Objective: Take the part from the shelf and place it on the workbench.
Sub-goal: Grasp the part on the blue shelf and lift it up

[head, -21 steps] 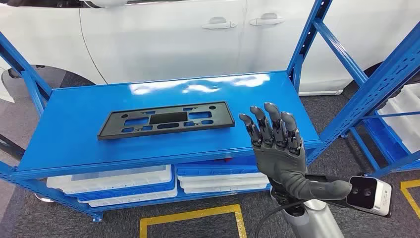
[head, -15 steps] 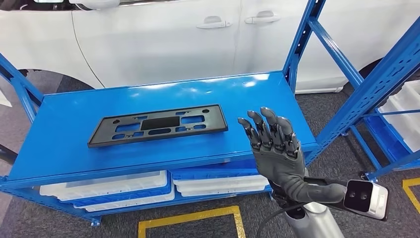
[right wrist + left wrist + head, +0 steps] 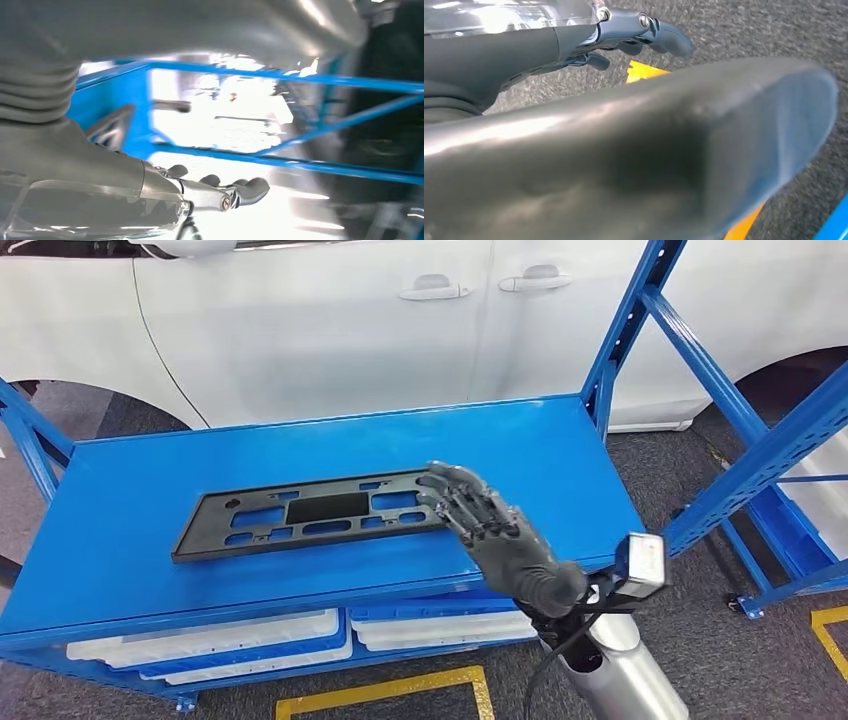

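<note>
The part (image 3: 316, 512) is a flat, matte black plastic plate, long and rectangular, pierced with rounded slots and small round holes around a solid dark centre panel. It lies flat on the glossy blue metal shelf (image 3: 150, 490), slightly askew, its right end nearer the back than its left. The shelf top is smooth.

The right hand (image 3: 490, 530), dark grey with jointed fingers, reaches over the shelf's front right area with fingers extended and slightly apart; the fingertips lie over the right end of the part, and whether they touch it cannot be told. It grips nothing. Behind it sit a ribbed wrist cover and a silver forearm, with a boxy wrist camera (image 3: 641, 562) to the right.

The left hand (image 3: 634, 35) hangs over speckled grey floor with yellow tape (image 3: 641, 71), its fingers loosely curved and holding nothing.

Under the shelf, white bins (image 3: 215, 635) sit in blue trays. A white car (image 3: 330, 320) with two door handles stands just behind. Slanted blue perforated struts (image 3: 720, 370) rise at the right, beside the hand but not blocking the part
</note>
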Tool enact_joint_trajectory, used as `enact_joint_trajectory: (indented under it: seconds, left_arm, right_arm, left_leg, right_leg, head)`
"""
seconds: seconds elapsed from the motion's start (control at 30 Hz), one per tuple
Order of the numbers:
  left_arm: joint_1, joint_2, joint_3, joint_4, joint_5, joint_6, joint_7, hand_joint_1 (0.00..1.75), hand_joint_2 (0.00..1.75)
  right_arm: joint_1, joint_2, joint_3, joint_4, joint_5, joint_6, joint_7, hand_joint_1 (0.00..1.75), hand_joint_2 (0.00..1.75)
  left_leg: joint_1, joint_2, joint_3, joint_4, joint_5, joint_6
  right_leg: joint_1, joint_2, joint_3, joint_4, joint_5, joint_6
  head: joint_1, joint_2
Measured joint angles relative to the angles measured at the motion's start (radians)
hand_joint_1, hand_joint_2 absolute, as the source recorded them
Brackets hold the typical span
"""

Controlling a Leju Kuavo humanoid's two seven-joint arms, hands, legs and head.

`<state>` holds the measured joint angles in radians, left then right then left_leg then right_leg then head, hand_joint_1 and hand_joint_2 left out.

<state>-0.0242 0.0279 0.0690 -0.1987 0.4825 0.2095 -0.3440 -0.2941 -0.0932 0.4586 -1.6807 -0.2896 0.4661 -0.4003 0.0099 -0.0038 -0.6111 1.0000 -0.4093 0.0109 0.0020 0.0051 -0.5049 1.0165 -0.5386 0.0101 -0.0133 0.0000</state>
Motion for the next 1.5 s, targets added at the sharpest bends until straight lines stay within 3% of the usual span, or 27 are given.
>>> enact_joint_trajectory:
  seconds: [0.03,0.1,0.17,0.2,0.23,0.3,0.33,0.43,0.5,0.57,0.63,0.67,0.7,0.73,0.83,0.9,1.0,1.07,1.13,1.17,1.2,1.23,1.33,1.4,1.5]
  left_arm:
    - [0.000,-0.002,0.000,0.000,0.000,0.003,-0.001,0.00,0.00]
    - [0.000,-0.004,0.002,0.000,0.000,0.013,-0.001,0.00,0.00]
    - [0.000,-0.006,0.004,0.000,0.000,0.020,-0.001,0.00,0.00]
    - [0.001,-0.008,0.004,0.000,-0.001,0.022,-0.001,0.00,0.00]
    - [0.001,-0.009,0.004,0.000,-0.001,0.023,-0.001,0.00,0.00]
    - [0.002,-0.011,0.004,0.000,-0.001,0.026,-0.001,0.00,0.00]
    - [0.001,-0.012,0.004,0.000,-0.003,0.027,-0.001,0.00,0.00]
    - [0.000,-0.015,0.005,0.000,-0.013,0.033,-0.003,0.00,0.00]
    - [-0.001,-0.016,0.004,0.000,-0.024,0.033,-0.006,0.00,0.00]
    - [-0.004,-0.017,0.004,0.000,-0.033,0.032,-0.008,0.00,0.00]
    - [-0.005,-0.017,0.004,0.000,-0.040,0.032,-0.009,0.00,0.00]
    - [-0.004,-0.017,0.004,0.000,-0.042,0.032,-0.009,0.00,0.00]
    - [-0.003,-0.018,0.004,0.000,-0.043,0.032,-0.009,0.00,0.00]
    - [-0.002,-0.018,0.004,0.000,-0.044,0.033,-0.009,0.00,0.00]
    - [-0.003,-0.017,0.004,0.000,-0.048,0.035,-0.009,0.00,0.00]
    - [-0.005,-0.017,0.004,0.000,-0.052,0.035,-0.010,0.00,0.00]
    - [-0.004,-0.017,0.004,0.000,-0.055,0.034,-0.012,0.00,0.00]
    - [-0.004,-0.018,0.004,0.000,-0.058,0.033,-0.015,0.00,0.00]
    - [-0.005,-0.018,0.004,0.000,-0.061,0.032,-0.016,0.00,0.00]
    - [-0.005,-0.018,0.004,0.000,-0.062,0.031,-0.015,0.00,0.00]
    - [-0.005,-0.018,0.004,0.000,-0.063,0.031,-0.015,0.00,0.00]
    - [-0.005,-0.018,0.004,0.000,-0.063,0.030,-0.015,0.00,0.00]
    - [-0.005,-0.018,0.004,0.000,-0.069,0.030,-0.016,0.00,0.00]
    - [-0.006,-0.017,0.004,0.000,-0.072,0.031,-0.017,0.00,0.00]
    - [-0.007,-0.016,0.004,0.000,-0.073,0.033,-0.017,0.00,0.00]
  right_arm:
    - [-0.003,-0.003,0.015,0.018,0.056,-0.036,0.000,0.00,1.75]
    - [-0.005,-0.005,0.048,0.049,0.207,-0.144,-0.005,0.00,1.75]
    - [-0.010,-0.005,0.084,0.075,0.357,-0.246,0.001,0.00,1.75]
    - [-0.015,-0.005,0.102,0.085,0.409,-0.281,0.005,0.00,1.75]
    - [-0.019,-0.005,0.117,0.094,0.440,-0.302,0.008,0.00,1.75]
    - [-0.029,-0.005,0.142,0.106,0.498,-0.346,0.010,0.00,1.75]
    - [-0.036,-0.004,0.153,0.111,0.549,-0.383,0.013,0.00,1.75]
    - [-0.065,0.005,0.208,0.135,0.825,-0.552,0.051,0.00,1.75]
    - [-0.088,0.027,0.263,0.165,1.021,-0.659,0.090,0.00,1.75]
    - [-0.115,0.057,0.321,0.207,1.152,-0.734,0.118,0.00,1.75]
    - [-0.138,0.086,0.373,0.253,1.229,-0.779,0.138,0.00,1.75]
    - [-0.147,0.099,0.396,0.276,1.249,-0.792,0.145,0.00,1.75]
    - [-0.157,0.111,0.416,0.298,1.260,-0.800,0.149,0.00,1.75]
    - [-0.168,0.125,0.434,0.319,1.265,-0.804,0.153,0.00,1.75]
    - [-0.205,0.166,0.475,0.371,1.267,-0.801,0.156,0.00,1.75]
    - [-0.228,0.189,0.495,0.400,1.266,-0.793,0.156,0.00,1.75]
    - [-0.256,0.221,0.522,0.439,1.269,-0.778,0.161,0.00,1.75]
    - [-0.276,0.241,0.536,0.463,1.276,-0.770,0.168,0.00,1.75]
    - [-0.291,0.260,0.551,0.493,1.285,-0.762,0.179,0.00,1.75]
    - [-0.295,0.270,0.558,0.509,1.289,-0.759,0.184,0.00,1.75]
    - [-0.299,0.279,0.565,0.525,1.292,-0.758,0.188,0.00,1.75]
    - [-0.305,0.289,0.570,0.540,1.295,-0.758,0.192,0.00,1.75]
    - [-0.337,0.323,0.584,0.591,1.301,-0.757,0.203,0.00,1.75]
    - [-0.361,0.352,0.594,0.636,1.308,-0.758,0.211,0.00,1.75]
    - [-0.386,0.389,0.611,0.706,1.329,-0.769,0.220,0.00,1.75]
  left_leg:
    - [0.002,0.000,0.004,-0.003,-0.002,0.005]
    - [0.001,-0.001,0.008,-0.004,-0.008,0.011]
    - [0.000,-0.002,0.012,-0.003,-0.014,0.012]
    - [0.000,-0.002,0.016,-0.002,-0.018,0.011]
    - [0.000,-0.003,0.022,-0.002,-0.022,0.009]
    - [0.000,-0.005,0.034,-0.001,-0.031,0.004]
    - [-0.001,-0.006,0.037,-0.001,-0.034,0.000]
    - [-0.002,-0.005,0.038,-0.004,-0.037,-0.018]
    - [0.000,-0.003,0.038,0.006,-0.048,-0.030]
    - [0.001,-0.002,0.003,0.085,-0.094,-0.040]
    - [0.002,-0.002,-0.065,0.223,-0.154,-0.048]
    - [0.002,-0.002,-0.092,0.273,-0.167,-0.050]
    - [0.002,-0.002,-0.104,0.289,-0.161,-0.050]
    - [0.002,-0.002,-0.095,0.263,-0.135,-0.050]
    - [0.000,-0.002,-0.001,0.061,-0.037,-0.038]
    - [-0.004,-0.003,0.025,0.004,-0.027,-0.028]
    - [-0.001,-0.002,0.028,-0.005,-0.025,-0.015]
    - [0.005,0.000,0.032,-0.012,-0.023,-0.006]
    - [0.005,0.001,0.033,-0.012,-0.025,-0.001]
    - [0.005,0.000,0.034,-0.012,-0.026,0.000]
    - [0.005,0.000,0.035,-0.011,-0.027,0.000]
    - [0.005,-0.001,0.036,-0.011,-0.028,-0.001]
    - [0.003,-0.003,0.043,-0.009,-0.034,-0.009]
    - [0.002,-0.003,0.043,-0.007,-0.037,-0.019]
    - [0.004,-0.002,0.043,-0.006,-0.042,-0.038]
  right_leg:
    - [-0.002,0.000,-0.024,0.048,-0.024,0.005]
    - [-0.006,-0.001,-0.109,0.192,-0.077,0.013]
    - [-0.009,-0.001,-0.176,0.281,-0.085,0.016]
    - [-0.010,-0.001,-0.180,0.264,-0.057,0.016]
    - [-0.010,-0.001,-0.163,0.209,-0.014,0.014]
    - [-0.009,-0.002,-0.105,0.064,0.066,0.006]
    - [-0.007,-0.002,-0.086,0.016,0.084,0.001]
    - [0.000,0.002,-0.075,-0.015,0.086,-0.016]
    - [-0.003,0.004,-0.068,-0.024,0.089,-0.029]
    - [-0.006,0.002,-0.061,-0.032,0.091,-0.039]
    - [-0.004,0.000,-0.059,-0.032,0.088,-0.045]
    - [-0.003,0.000,-0.058,-0.031,0.086,-0.047]
    - [-0.002,0.000,-0.057,-0.030,0.084,-0.048]
    - [-0.002,0.001,-0.055,-0.028,0.082,-0.048]
    - [0.001,0.003,-0.048,-0.021,0.070,-0.041]
    - [0.004,0.003,-0.049,-0.018,0.067,-0.034]
    - [0.006,0.002,-0.052,-0.012,0.058,-0.022]
    - [0.004,0.002,-0.082,0.055,0.017,-0.012]
    - [-0.001,0.000,-0.153,0.198,-0.045,-0.005]
    - [-0.003,0.000,-0.187,0.258,-0.062,-0.003]
    - [-0.005,0.000,-0.207,0.289,-0.061,-0.002]
    - [-0.007,0.000,-0.205,0.274,-0.038,-0.002]
    - [-0.005,-0.001,-0.117,0.070,0.070,-0.014]
    - [0.000,-0.001,-0.085,-0.006,0.092,-0.022]
    - [0.002,0.000,-0.080,-0.020,0.094,-0.036]
  head:
    - [0.002,0.000]
    - [0.005,0.000]
    - [0.005,0.000]
    - [0.005,0.000]
    - [0.005,0.000]
    - [0.005,0.000]
    - [0.006,0.000]
    - [0.006,0.000]
    - [0.005,0.000]
    - [0.004,0.000]
    - [0.003,0.000]
    - [0.003,0.000]
    - [0.003,0.000]
    - [0.003,0.000]
    - [0.003,0.000]
    - [0.004,0.000]
    - [0.005,0.000]
    - [0.009,0.000]
    - [0.013,0.000]
    - [0.013,0.000]
    - [0.013,0.000]
    - [0.013,0.000]
    - [0.013,0.000]
    - [0.012,0.000]
    - [0.012,0.000]
